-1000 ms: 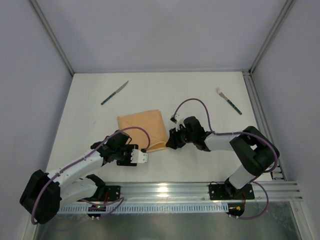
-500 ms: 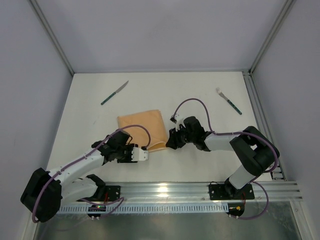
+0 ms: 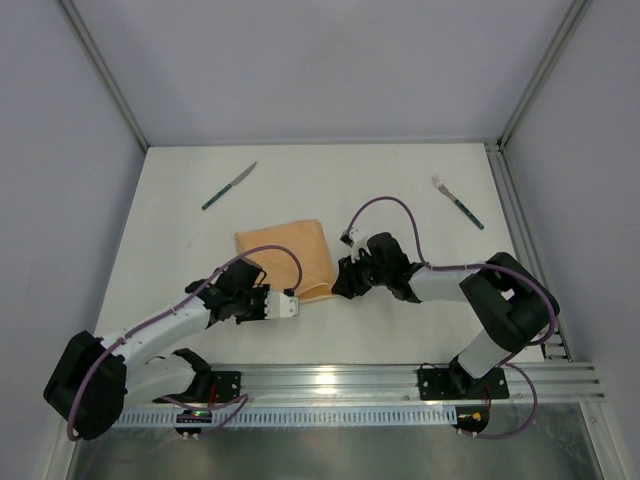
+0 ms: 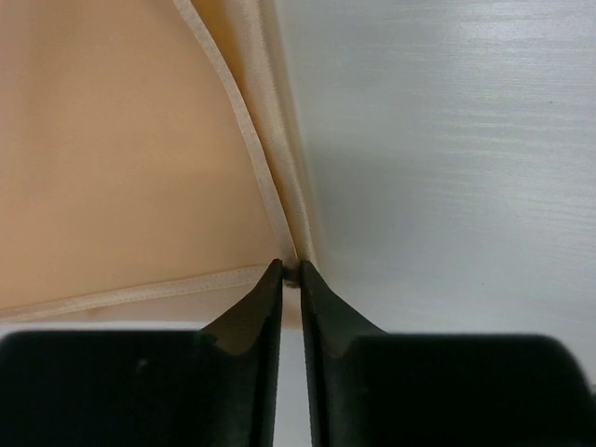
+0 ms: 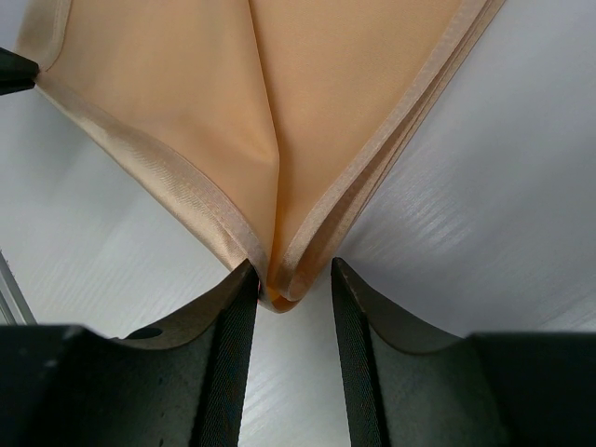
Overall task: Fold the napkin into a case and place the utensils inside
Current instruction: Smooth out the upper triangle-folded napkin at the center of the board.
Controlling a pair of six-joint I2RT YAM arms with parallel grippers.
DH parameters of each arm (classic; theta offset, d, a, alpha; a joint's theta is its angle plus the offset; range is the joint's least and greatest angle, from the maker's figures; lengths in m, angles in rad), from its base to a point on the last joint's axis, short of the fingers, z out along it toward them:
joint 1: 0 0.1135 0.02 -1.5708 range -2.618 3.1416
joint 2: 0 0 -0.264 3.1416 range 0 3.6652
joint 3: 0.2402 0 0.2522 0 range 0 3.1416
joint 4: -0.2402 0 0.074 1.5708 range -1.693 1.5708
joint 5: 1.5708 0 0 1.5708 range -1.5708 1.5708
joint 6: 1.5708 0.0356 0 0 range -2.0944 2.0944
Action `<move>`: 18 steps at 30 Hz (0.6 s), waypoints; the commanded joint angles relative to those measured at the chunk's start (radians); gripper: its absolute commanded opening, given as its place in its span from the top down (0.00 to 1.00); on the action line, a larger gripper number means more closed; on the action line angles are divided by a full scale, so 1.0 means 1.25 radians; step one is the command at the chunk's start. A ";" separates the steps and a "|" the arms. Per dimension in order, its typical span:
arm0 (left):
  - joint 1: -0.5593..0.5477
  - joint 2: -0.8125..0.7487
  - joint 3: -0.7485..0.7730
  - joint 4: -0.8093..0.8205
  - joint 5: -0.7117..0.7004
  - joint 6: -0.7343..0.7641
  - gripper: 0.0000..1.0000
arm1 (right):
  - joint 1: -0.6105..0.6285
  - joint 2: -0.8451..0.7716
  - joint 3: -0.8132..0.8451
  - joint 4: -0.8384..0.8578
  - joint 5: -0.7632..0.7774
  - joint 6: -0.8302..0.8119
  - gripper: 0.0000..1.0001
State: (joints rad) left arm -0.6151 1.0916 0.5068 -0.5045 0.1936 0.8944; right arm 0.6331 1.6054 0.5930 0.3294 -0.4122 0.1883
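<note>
The peach-orange napkin (image 3: 283, 255) lies folded into a rough square at mid-table. My left gripper (image 3: 290, 303) is at its near corner. In the left wrist view the jaws (image 4: 290, 268) stand pinched together on the hemmed corner of the napkin (image 4: 121, 168). My right gripper (image 3: 340, 281) sits at the napkin's near right corner. In the right wrist view it (image 5: 291, 270) is open, and the layered corner of the napkin (image 5: 186, 84) pokes between the fingers, touching one finger only. The knife (image 3: 229, 186) lies at the far left, the fork (image 3: 458, 203) at the far right.
A metal rail (image 3: 400, 380) runs along the near edge where both arm bases are bolted. Grey walls with metal frame posts (image 3: 105, 80) close in the white table (image 3: 400, 180) on three sides. A purple cable (image 3: 385, 205) loops above the right wrist.
My left gripper has slid right toward the napkin's near corner and closed its jaws onto it. The right arm and the cutlery have not moved.
</note>
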 commanded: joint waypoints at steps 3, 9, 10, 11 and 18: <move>-0.001 0.001 0.024 0.015 -0.033 0.001 1.00 | 0.003 -0.007 0.002 -0.048 0.029 -0.019 0.55; 0.005 -0.041 0.025 0.017 -0.069 -0.020 1.00 | 0.003 -0.044 -0.002 -0.055 0.014 -0.014 0.49; 0.011 -0.066 0.024 0.016 -0.074 -0.022 1.00 | 0.003 -0.053 -0.004 -0.055 0.022 -0.017 0.49; 0.012 -0.078 0.020 0.013 -0.076 -0.028 1.00 | 0.005 -0.062 -0.009 -0.062 0.025 -0.024 0.48; 0.022 -0.126 -0.029 -0.036 -0.103 -0.003 1.00 | 0.037 -0.103 -0.035 -0.048 0.009 -0.022 0.46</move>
State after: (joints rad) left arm -0.5930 0.9417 0.5034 -0.5117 0.0872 0.8757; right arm 0.6590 1.5158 0.5674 0.2527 -0.3950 0.1699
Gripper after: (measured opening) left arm 0.007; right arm 0.532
